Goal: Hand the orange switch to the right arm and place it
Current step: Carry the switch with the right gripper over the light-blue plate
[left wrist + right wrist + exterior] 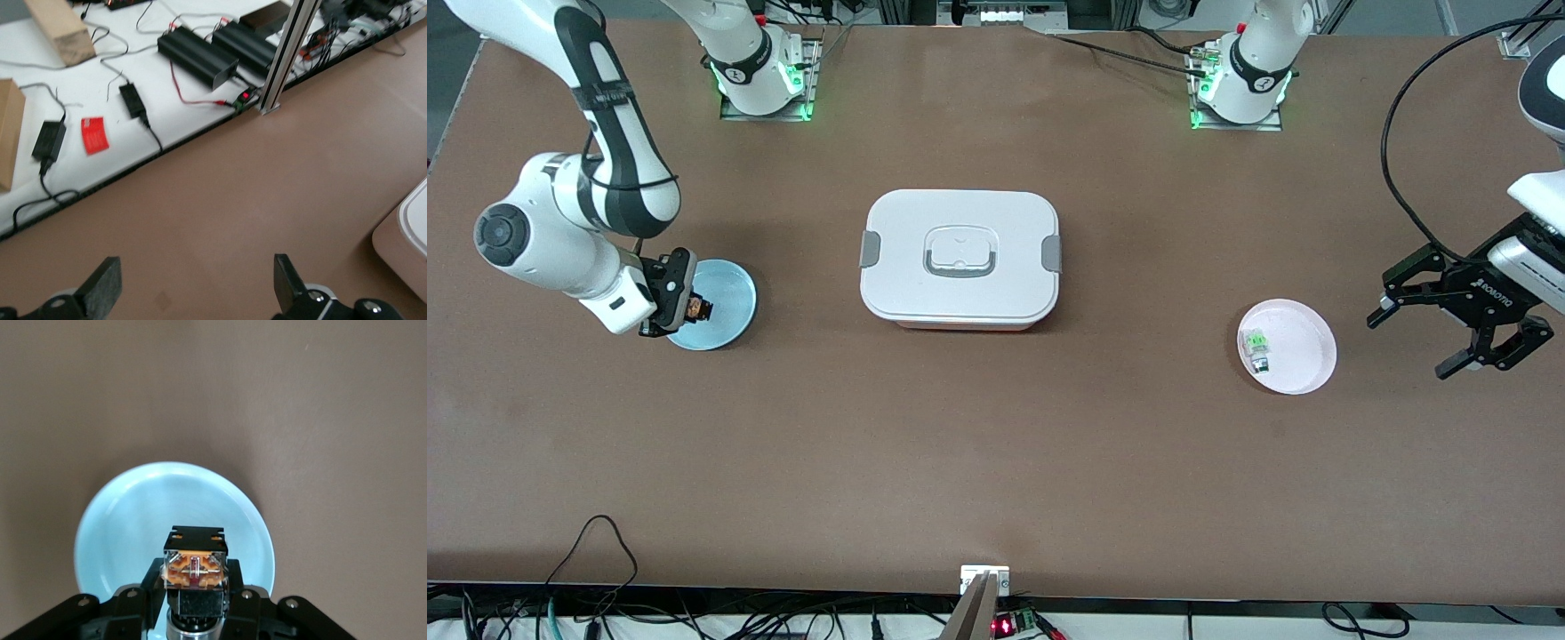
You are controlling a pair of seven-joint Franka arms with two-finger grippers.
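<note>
right tool (690, 309): clamped tight on the orange switch (698, 308), hanging just over the pale blue plate (729, 302) at the right arm's end of the worktop (996, 462).
right arm (578, 213): comes down from its base at the top edge, elbow bent, wrist tilted over the plate's edge.
orange switch: held between the fingers (150, 583) of the right tool; black body toward the plate, clear cap with orange insides facing the wrist camera (195, 570). Cannot tell whether it touches the plate (133, 520).
left tool (1463, 324): jaws spread wide, holding nothing; hangs in the air over bare worktop at the left arm's end, moving slowly. Both fingertips (107, 283) show in its wrist view with brown surface between them.
pink plate (1307, 351): near the left tool, on the side toward the middle of the worktop; carries a tiny green-and-silver component (1257, 348).
white lidded box (960, 258): midway between the two tools, lid on, grey clasps at both ends; well apart from each.
worktop edge: black power bricks (200, 57) and cables lie off the brown surface, seen from the left wrist.
</note>
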